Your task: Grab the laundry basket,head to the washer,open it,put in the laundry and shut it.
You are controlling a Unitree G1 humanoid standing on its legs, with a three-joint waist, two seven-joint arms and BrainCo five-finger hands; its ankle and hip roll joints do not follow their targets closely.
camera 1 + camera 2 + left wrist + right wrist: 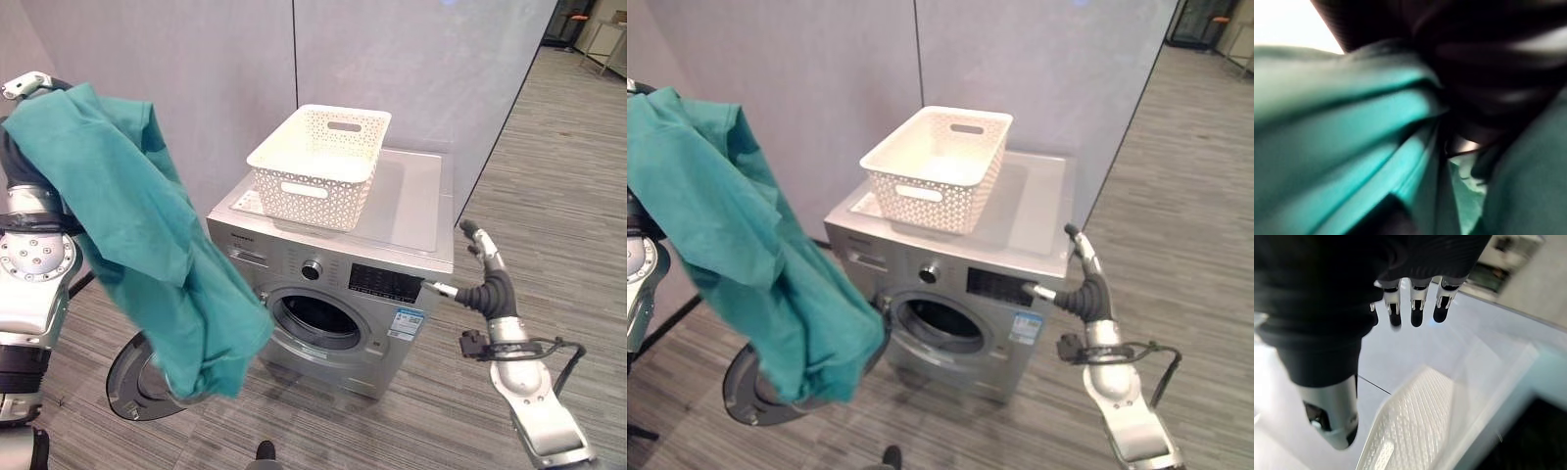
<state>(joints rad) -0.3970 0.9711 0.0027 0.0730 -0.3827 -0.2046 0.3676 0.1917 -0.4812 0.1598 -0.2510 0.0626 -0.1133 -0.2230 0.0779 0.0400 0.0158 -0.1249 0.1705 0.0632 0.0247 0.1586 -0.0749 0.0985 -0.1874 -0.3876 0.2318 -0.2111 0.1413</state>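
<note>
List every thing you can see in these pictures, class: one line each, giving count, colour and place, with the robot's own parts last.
Washing machine: one, silver, standing against the grey wall, round opening uncovered.
Washer door: one, grey, swung open low at the machine's left, partly behind the cloth.
Laundry basket: one, white, perforated, sitting on top of the washing machine, looks empty.
Garment: one, teal green, hanging from the raised left arm, its lower end near the open door.
Wall panels: grey, behind the machine.
Floor: grey wood-look planks, all around.
Left hand: one, dark cover, bunched against the teal cloth; fingers partly hidden.
Right hand: one, dark cover, silver fingers straight, held at the machine's right front corner, holding nothing.
</note>
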